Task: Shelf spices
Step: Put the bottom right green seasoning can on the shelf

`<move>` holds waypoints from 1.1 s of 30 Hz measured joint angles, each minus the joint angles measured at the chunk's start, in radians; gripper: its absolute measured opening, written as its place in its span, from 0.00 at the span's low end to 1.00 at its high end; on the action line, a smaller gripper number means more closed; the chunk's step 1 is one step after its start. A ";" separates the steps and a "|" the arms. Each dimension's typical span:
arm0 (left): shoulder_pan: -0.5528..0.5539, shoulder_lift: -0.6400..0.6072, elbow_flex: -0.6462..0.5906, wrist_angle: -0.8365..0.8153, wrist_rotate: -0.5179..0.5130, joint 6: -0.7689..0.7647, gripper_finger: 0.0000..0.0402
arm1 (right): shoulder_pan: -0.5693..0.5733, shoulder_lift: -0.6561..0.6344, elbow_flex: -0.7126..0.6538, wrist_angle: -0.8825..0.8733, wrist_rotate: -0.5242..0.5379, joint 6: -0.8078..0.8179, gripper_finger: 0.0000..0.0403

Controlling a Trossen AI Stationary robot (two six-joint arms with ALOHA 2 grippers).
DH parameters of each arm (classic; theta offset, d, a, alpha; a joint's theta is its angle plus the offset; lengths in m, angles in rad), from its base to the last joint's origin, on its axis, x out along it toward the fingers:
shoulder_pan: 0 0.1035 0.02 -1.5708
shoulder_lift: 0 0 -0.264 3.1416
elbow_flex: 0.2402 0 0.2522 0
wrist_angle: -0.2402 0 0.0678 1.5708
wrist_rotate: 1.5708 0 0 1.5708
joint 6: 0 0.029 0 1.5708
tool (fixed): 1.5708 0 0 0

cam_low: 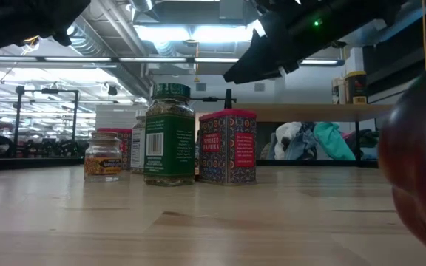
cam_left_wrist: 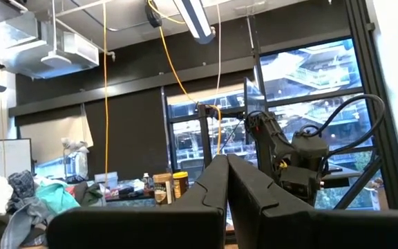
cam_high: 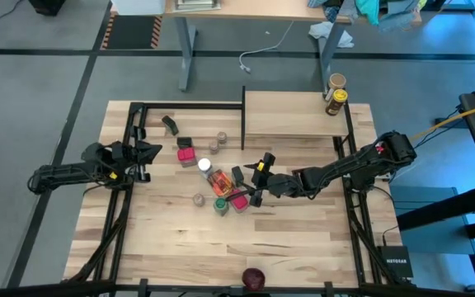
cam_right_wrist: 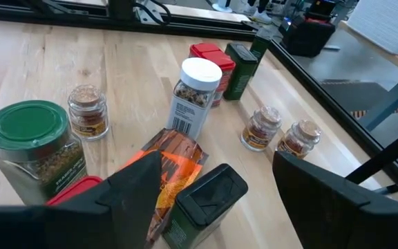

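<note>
The spices stand in a loose cluster mid-table: a pink-red box [cam_high: 186, 153], a white-capped bottle [cam_right_wrist: 193, 97], an orange-red flat packet [cam_right_wrist: 175, 173] lying flat, a green-lidded jar [cam_right_wrist: 30, 138], a dark-lidded tin [cam_right_wrist: 206, 204] and tan-lidded jars [cam_right_wrist: 261, 128]. Two more jars [cam_high: 336, 92] stand on the shelf [cam_high: 295, 113] at the far right. My right gripper [cam_high: 258, 177] hangs open above the cluster, over the packet and the dark-lidded tin [cam_right_wrist: 216, 158], touching nothing. My left gripper [cam_high: 151, 151] is shut and held level near the table's left side [cam_left_wrist: 226, 166].
A dark red round thing [cam_high: 254, 278] lies at the near edge and fills the right of the low view [cam_low: 420, 170]. Black frame rails [cam_high: 188, 105] run along the far and side edges. Bare boards lie near the cluster [cam_high: 303, 239].
</note>
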 joint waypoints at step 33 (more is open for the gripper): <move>-0.014 0.580 0.213 -0.069 -0.071 -0.087 0.03 | 0.000 0.064 0.000 0.071 -0.012 -0.060 0.70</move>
